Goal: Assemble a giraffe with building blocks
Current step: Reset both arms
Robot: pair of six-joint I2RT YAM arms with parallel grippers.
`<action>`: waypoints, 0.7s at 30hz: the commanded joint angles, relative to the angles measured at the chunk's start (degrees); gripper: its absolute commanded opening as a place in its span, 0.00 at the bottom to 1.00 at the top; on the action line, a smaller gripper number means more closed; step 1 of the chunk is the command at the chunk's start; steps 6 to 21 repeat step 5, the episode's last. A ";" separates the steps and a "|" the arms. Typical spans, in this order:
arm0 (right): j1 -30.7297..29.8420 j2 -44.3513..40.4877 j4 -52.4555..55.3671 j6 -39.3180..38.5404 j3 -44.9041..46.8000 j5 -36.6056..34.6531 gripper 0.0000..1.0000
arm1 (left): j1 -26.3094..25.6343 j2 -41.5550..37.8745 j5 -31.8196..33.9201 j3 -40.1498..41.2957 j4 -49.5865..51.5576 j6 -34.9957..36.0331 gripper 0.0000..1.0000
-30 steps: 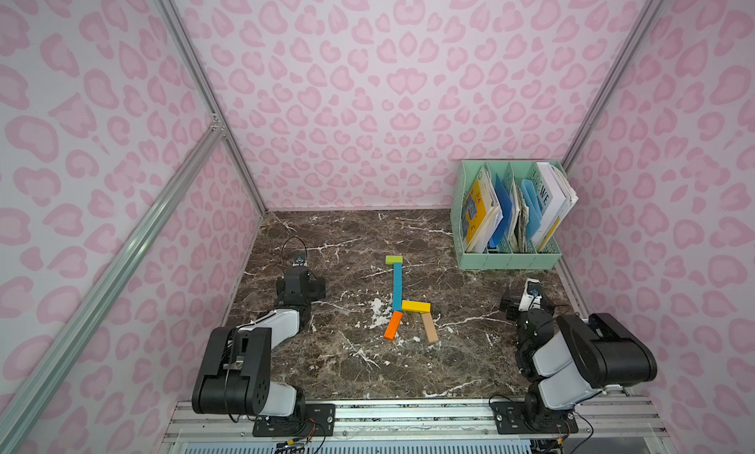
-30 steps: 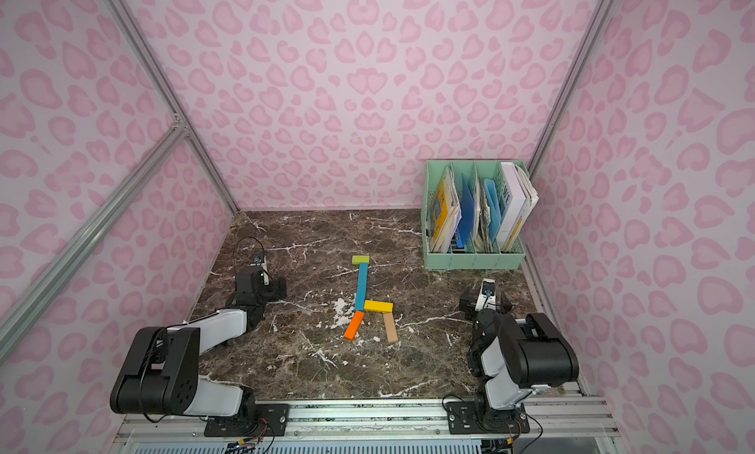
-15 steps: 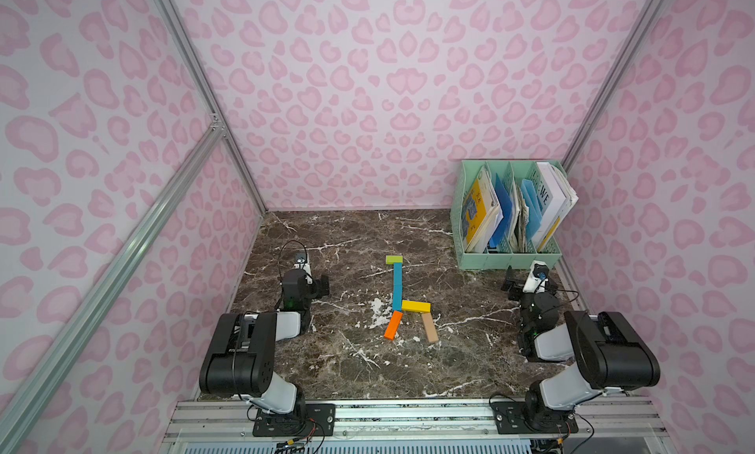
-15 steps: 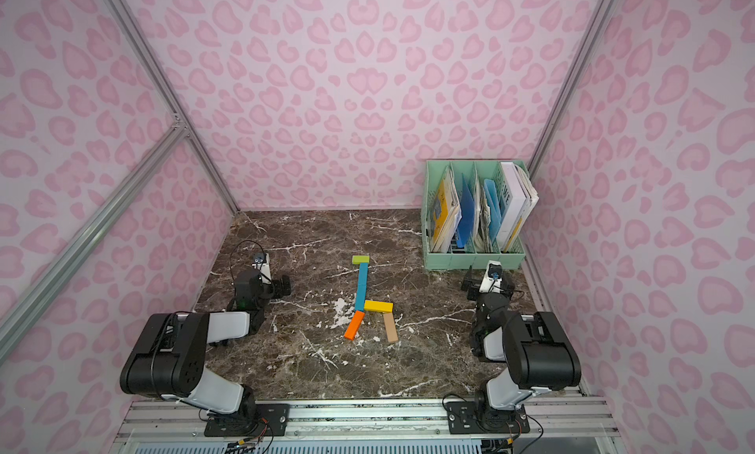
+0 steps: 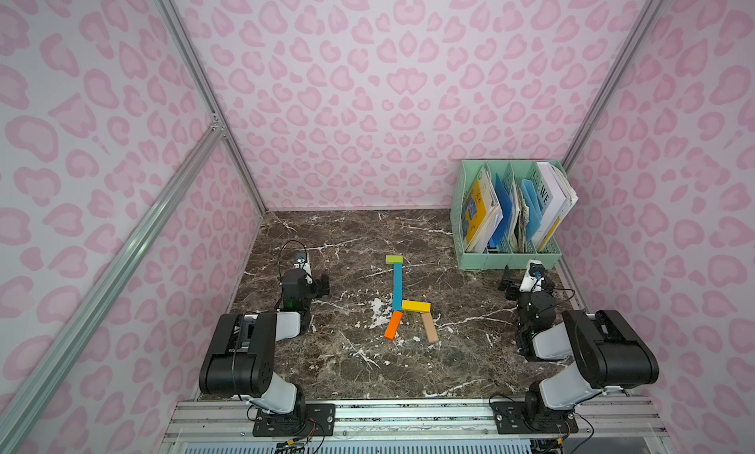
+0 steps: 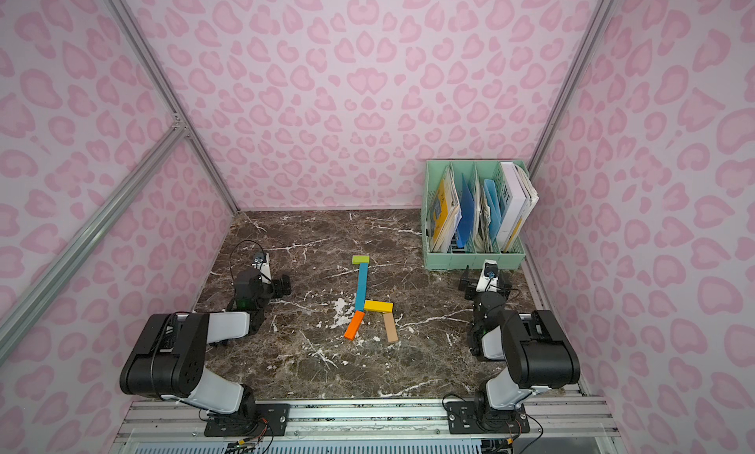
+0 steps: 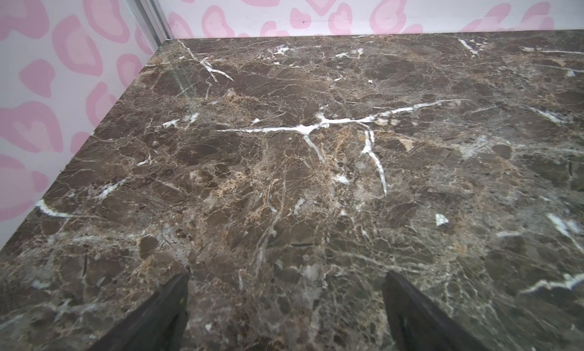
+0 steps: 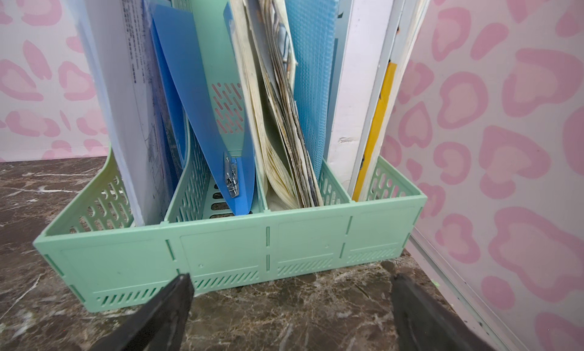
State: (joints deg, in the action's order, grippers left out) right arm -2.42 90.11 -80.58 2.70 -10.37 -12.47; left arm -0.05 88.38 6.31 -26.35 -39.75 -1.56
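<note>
Giraffe point(image 5: 397, 286) lies flat at the centre of the tabletop point(image 5: 347, 362), clear of both arms. Left gripper point(image 7: 287, 274) is spread wide and empty near the left edge. Right gripper point(image 8: 290, 276) is spread wide and empty, facing the file rack point(image 8: 221, 254) in the far right corner.

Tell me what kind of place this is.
Likely a robot lab booth: pink-patterned panels on aluminium framing enclose a marble-look tabletop, with two robot arms mounted on a front rail.
</note>
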 commanded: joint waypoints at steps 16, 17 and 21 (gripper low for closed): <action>0.36 -0.13 -0.11 -0.16 -0.09 0.41 1.00 | -0.02 -0.25 -0.41 -0.18 -1.30 -0.21 0.99; 0.36 -0.13 -0.11 -0.16 -0.09 0.41 1.00 | -0.02 -0.25 -0.41 -0.18 -1.30 -0.21 0.99; 0.36 -0.13 -0.11 -0.16 -0.09 0.41 1.00 | -0.02 -0.25 -0.41 -0.18 -1.30 -0.21 0.99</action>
